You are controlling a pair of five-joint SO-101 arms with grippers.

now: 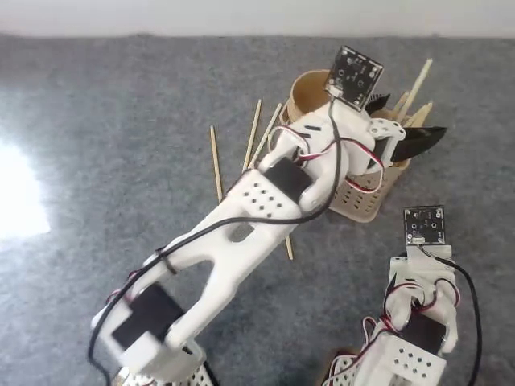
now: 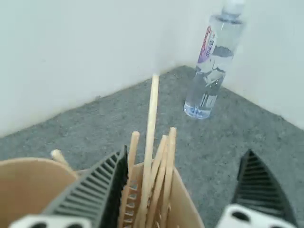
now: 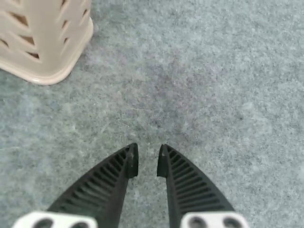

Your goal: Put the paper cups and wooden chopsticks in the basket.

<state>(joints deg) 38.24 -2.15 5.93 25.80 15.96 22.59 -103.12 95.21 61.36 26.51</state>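
Note:
A beige basket stands at the back right, its corner also in the right wrist view. A brown paper cup sits in it, and several wooden chopsticks stand upright in its far side. My left gripper hangs open over the basket, with the upright chopsticks near one finger and nothing gripped. Three loose chopsticks lie on the carpet left of the basket, and another pokes out from under the left arm. My right gripper is shut and empty, low over bare carpet.
A clear water bottle stands near the wall corner beyond the basket. The right arm rests at the front right, short of the basket. Grey carpet covers the whole left side.

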